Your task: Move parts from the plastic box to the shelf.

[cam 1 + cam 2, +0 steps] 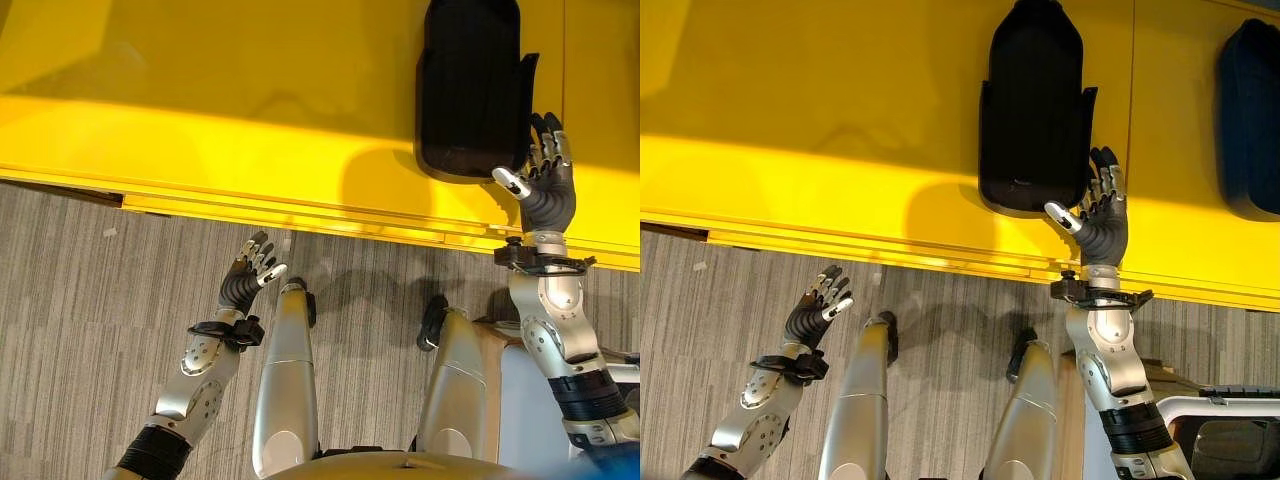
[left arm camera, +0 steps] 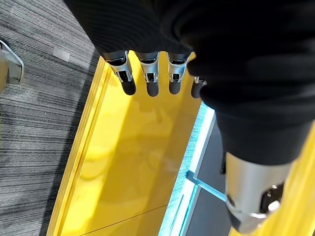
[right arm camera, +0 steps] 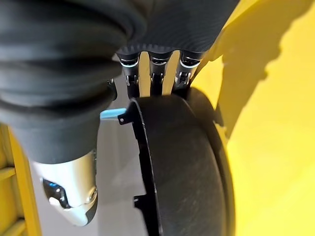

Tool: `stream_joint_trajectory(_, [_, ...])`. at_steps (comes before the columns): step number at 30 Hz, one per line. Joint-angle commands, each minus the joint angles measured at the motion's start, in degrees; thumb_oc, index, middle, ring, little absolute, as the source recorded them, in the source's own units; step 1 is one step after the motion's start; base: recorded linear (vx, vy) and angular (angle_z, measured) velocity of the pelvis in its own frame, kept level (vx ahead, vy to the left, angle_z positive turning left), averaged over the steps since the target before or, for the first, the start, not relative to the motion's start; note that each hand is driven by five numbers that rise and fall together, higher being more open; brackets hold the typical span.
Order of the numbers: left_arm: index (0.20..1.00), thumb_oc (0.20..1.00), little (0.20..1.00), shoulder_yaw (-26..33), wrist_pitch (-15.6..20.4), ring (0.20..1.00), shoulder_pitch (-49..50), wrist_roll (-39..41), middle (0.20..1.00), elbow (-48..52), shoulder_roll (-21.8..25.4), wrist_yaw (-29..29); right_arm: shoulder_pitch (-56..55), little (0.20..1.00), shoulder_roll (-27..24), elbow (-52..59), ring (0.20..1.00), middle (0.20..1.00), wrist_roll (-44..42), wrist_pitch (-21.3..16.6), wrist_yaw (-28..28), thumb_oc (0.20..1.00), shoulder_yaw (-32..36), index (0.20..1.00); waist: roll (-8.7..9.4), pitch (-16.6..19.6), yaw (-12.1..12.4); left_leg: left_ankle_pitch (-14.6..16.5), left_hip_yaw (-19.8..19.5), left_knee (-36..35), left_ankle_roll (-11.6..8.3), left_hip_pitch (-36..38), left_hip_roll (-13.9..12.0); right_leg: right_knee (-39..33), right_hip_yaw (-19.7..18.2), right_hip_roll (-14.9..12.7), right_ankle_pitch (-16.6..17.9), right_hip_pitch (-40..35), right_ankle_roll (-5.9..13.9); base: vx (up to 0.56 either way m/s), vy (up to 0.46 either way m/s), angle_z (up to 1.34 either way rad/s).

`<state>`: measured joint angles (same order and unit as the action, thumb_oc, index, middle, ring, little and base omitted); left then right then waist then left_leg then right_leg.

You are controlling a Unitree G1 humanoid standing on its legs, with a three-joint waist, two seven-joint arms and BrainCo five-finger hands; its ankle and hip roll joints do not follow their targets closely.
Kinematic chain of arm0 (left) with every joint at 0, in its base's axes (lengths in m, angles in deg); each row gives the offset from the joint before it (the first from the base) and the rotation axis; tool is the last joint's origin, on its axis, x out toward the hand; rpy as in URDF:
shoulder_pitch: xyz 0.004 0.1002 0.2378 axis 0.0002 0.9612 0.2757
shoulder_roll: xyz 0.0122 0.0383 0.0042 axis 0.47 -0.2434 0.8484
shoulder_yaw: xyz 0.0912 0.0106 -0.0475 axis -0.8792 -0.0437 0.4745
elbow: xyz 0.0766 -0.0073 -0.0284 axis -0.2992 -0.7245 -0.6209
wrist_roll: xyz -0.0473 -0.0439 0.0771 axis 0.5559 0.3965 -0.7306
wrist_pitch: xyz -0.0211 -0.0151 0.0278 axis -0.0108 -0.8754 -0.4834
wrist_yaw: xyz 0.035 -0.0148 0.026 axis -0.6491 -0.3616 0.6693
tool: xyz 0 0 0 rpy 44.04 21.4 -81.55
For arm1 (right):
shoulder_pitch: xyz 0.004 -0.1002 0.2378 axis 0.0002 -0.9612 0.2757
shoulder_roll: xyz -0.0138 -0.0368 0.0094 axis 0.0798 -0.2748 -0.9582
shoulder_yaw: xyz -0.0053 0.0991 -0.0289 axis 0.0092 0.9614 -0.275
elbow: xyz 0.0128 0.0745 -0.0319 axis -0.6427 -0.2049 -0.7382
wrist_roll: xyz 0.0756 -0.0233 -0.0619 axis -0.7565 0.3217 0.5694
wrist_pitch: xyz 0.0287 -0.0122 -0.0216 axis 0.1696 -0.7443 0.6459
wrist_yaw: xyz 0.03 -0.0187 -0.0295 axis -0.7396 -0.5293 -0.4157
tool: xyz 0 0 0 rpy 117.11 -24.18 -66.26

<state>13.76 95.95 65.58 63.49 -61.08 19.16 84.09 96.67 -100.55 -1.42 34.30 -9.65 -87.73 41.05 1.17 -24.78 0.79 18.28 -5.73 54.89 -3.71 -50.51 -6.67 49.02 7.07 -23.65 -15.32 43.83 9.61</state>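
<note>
Right hand [image 1: 1102, 225] beside black part [image 1: 1032, 110]

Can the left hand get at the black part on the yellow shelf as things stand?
Probably not. The left hand hovers open over the floor, short of the shelf edge, while the black part lies well across, by the right hand, whose fingers already rest alongside it.
</note>
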Motion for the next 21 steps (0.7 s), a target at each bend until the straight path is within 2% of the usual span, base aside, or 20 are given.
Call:
stream_joint_trajectory(1, [1.000, 1.000, 1.000, 0.4, 2.6, 1.000, 2.8, -1.8, 1.000, 4.5, 0.8, -0.4, -1.8, 1.000, -2.2, -0.2, 1.000, 1.000, 3.8, -2.1, -3.0, 1.000, 4.5, 1.000, 0.10, 4.5, 0.8, -1.2, 0.4, -1.0, 1.38, -1.7, 0.6, 5.8, 0.0, 2.8, -1.2, 3.8, -4.18, 0.00, 0.000, 0.00])
stream_joint_trajectory(6, [1.000, 1.000, 1.000, 0.8, 2.5, 1.000, 3.4, -1.5, 1.000, 4.7, 0.8, -1.0, -3.7, 1.000, -2.3, -1.1, 1.000, 1.000, 5.1, -2.3, -5.1, 1.000, 9.6, 1.000, 0.26, 4.9, 0.2, -1.2, 0.3, -1.1, 1.18, -1.4, 0.3, 5.7, 0.0, 3.1, -1.3, 3.8, -4.21, 0.00, 0.000, 0.00])
stream_joint_trajectory(14, [1.000, 1.000, 1.000, 1.0, 2.0, 1.000, 4.2, -1.0, 1.000, 4.8, 0.9, -2.0, -6.7, 1.000, -2.5, 3.6, 1.000, 1.000, 6.1, -3.2, -4.6, 1.000, 13.3, 1.000, 0.37, 5.8, -0.7, -1.2, 0.4, -1.6, 0.87, -0.5, -0.1, 5.5, -0.1, 3.5, -1.4, 3.3, -4.12, 0.00, -0.006, -0.02])
stream_joint_trajectory(17, [1.000, 1.000, 1.000, 1.4, 2.2, 1.000, 4.3, -1.1, 1.000, 4.7, 0.7, -2.2, -8.7, 1.000, -2.9, 7.1, 1.000, 1.000, 10.0, -3.0, -4.4, 1.000, 14.5, 1.000, 0.44, 5.9, -1.1, -1.3, 0.5, -2.0, 0.82, 0.4, -0.3, 5.1, -0.2, 3.7, -1.4, 2.6, -4.06, 0.01, -0.005, -0.07])
stream_joint_trajectory(21, [1.000, 1.000, 1.000, 2.7, 2.6, 1.000, 4.5, -1.6, 1.000, 4.5, 0.1, -3.4, -13.5, 1.000, -5.2, 13.5, 1.000, 1.000, 23.6, -1.4, -4.2, 1.000, 16.6, 1.000, 0.66, 6.3, -1.8, -1.2, 0.5, -3.1, 0.80, 2.7, -0.7, 4.3, -0.2, 4.0, -1.3, 0.7, -3.70, 0.03, -0.002, -0.02])
